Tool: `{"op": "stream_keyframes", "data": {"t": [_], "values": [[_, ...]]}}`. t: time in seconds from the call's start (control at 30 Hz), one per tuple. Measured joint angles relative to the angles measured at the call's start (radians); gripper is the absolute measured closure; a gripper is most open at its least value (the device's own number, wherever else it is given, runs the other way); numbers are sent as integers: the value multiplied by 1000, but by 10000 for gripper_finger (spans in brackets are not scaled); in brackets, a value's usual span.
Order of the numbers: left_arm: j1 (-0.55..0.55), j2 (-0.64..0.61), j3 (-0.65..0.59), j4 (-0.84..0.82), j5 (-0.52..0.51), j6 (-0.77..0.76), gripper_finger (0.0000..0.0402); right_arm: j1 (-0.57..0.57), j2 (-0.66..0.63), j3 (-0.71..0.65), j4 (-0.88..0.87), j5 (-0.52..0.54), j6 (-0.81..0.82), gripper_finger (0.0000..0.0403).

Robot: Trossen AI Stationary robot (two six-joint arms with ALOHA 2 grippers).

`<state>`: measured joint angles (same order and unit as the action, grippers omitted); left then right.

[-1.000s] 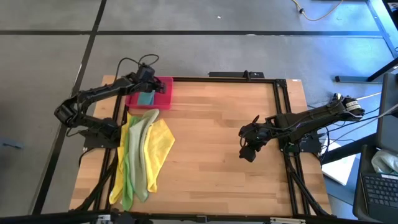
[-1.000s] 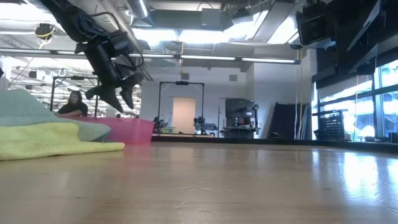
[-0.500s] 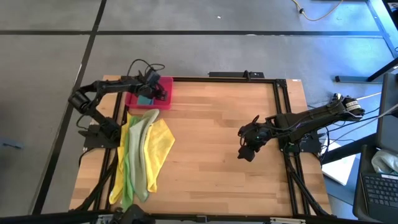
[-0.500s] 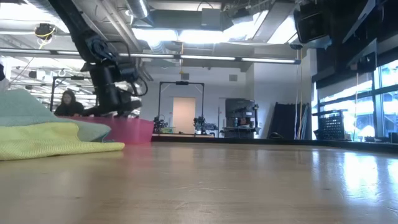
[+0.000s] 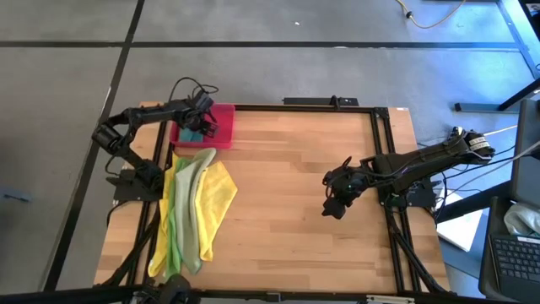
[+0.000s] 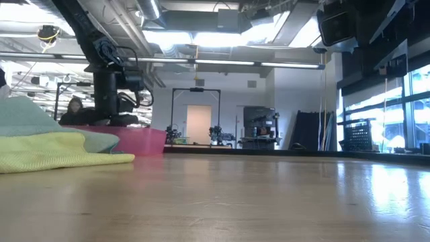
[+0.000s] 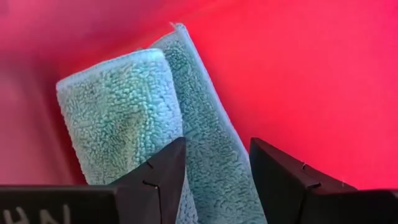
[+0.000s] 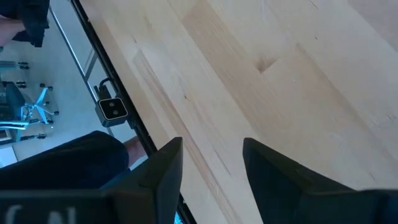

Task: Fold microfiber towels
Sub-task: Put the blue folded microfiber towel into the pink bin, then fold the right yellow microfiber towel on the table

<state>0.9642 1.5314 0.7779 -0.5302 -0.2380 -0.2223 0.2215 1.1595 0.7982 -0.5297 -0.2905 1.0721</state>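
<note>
left gripper (image 7: 214,180): mine, fingers spread, nothing pinched, down inside the pink tray (image 5: 221,118).
teal towel (image 7: 146,118): folded, lying in the tray right ahead of my fingertips, apart from them.
step: looks like lowering the open left gripper into the tray.
next: close the left fingers and lift.
right gripper (image 5: 334,205): fingers apart, empty, waiting over bare table.
hidden: pile's layers overlap, count unclear.

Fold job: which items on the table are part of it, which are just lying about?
Part of the job:
- folded teal microfibre towel in the tray, left gripper open over it
- pile of yellow and green microfibre towels

Lying about:
- rigid pink-red rectangular tray
- right gripper, open above bare wood
</note>
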Motion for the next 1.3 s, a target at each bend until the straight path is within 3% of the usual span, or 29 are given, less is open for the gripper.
{"op": "stream_keyframes", "data": {"t": [0.17,0.43,0.57,0.63,0.8,0.87,1.03,1.3], "values": [[-16,0,29,46,60,-90,233,0,0,0,3,7,-1,231],[-15,0,57,52,-13,-83,233,0,0,0,5,-8,3,231],[-9,0,57,54,28,-111,233,23,0,0,12,-9,23,231],[-22,0,57,55,79,-116,233,38,0,0,14,-1,22,231],[-95,-22,57,21,328,-53,234,59,0,0,14,74,-9,231],[-144,-54,57,-54,350,-49,234,59,0,0,14,96,-33,231],[-266,-189,56,-275,242,-37,234,44,0,0,17,145,-102,231],[-429,-401,56,-385,63,-113,236,15,0,0,26,193,-213,231]]}}
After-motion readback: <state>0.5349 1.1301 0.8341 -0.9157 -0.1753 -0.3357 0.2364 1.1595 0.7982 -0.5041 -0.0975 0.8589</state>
